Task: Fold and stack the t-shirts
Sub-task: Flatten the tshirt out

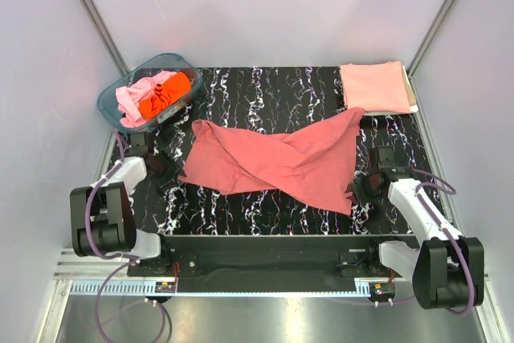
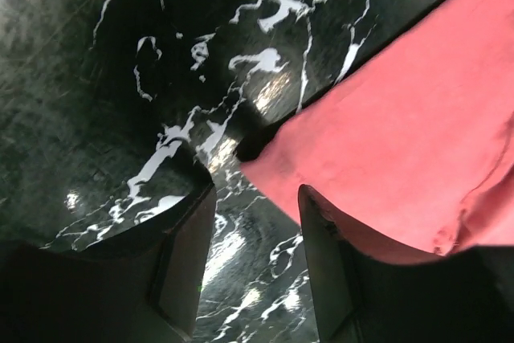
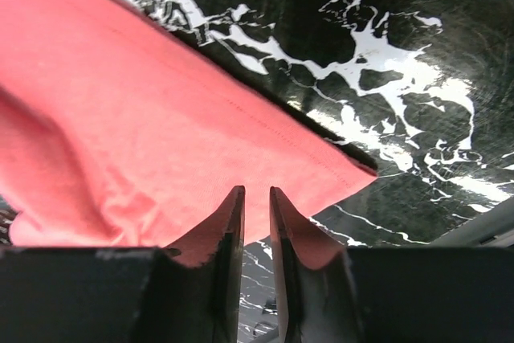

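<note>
The red tee (image 1: 277, 158) is lying twisted across the table (image 1: 241, 208), between the arms. The left gripper (image 2: 257, 198) is hovering open beside one corner. The right gripper (image 3: 255, 192) is barely parted over the hem, pinching nothing visible. Both should be biting corners squarely, then pulling apart to untwist it.

Red t-shirt (image 2: 401, 118) on black marbled table (image 2: 88, 118)

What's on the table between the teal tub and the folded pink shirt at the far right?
Nothing; bare marbled table between tub and folded shirt, top view.
</note>
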Robot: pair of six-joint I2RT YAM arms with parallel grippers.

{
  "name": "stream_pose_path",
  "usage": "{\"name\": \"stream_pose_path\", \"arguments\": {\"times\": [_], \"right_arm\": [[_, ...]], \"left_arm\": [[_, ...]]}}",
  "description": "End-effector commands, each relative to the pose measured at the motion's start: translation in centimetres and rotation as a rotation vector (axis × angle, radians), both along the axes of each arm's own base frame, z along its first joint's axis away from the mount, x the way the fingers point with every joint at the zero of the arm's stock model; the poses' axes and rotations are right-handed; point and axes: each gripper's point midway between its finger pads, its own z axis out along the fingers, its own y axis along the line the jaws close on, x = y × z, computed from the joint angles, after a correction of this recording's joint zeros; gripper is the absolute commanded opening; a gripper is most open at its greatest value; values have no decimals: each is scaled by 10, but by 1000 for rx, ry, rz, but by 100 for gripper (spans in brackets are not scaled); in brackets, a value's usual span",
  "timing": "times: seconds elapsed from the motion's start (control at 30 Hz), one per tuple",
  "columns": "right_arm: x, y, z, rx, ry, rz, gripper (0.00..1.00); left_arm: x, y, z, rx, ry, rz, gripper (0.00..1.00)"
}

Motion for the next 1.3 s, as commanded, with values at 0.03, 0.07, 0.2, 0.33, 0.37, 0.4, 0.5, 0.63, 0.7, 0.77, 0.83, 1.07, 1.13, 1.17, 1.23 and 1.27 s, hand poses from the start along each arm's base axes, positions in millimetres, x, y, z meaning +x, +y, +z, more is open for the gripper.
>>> {"name": "stream_pose_path", "arguments": {"times": [0.03,0.07,0.2,0.33,0.37,0.4,0.5,0.63,0.7,0.77,0.83,1.07,1.13,1.17,1.23,1.27], "right_arm": [[8,2,18,10,-69,3,26],[8,1,17,9,-68,-2,26],[10,3,20,12,-69,5,27],[8,4,26,20,-55,7,27],[0,4,24,20,-16,3,29],[-3,4,24,24,0,-2,33],[-16,13,23,80,55,-5,35],[-28,16,16,105,107,-36,39],[-30,16,12,105,115,-38,42],[-35,15,6,97,142,-47,44],[-43,16,-3,101,188,-59,45],[-58,16,-28,91,312,-65,48],[-57,14,-32,77,325,-85,49],[-57,13,-33,72,328,-91,49],[-53,8,-33,40,332,-109,51],[-54,8,-33,36,341,-115,51]], "left_arm": [[20,14,-5,63,-34,50,52],[22,16,-6,69,-31,56,52],[25,18,-13,77,-11,62,46],[25,10,-12,65,-24,26,23],[25,8,-10,66,-31,10,19],[26,6,-5,64,-46,-1,12],[31,1,16,49,-109,-25,0],[57,-11,69,7,-259,-58,0],[68,-17,91,-4,-322,-71,0],[84,-25,114,-8,-380,-105,0],[95,-29,127,-8,-411,-119,0],[109,-35,141,-31,-441,-142,0],[113,-36,148,-32,-461,-150,0],[115,-37,149,-34,-461,-152,0],[118,-37,154,-31,-476,-157,0],[120,-37,153,-29,-474,-162,0]]}}
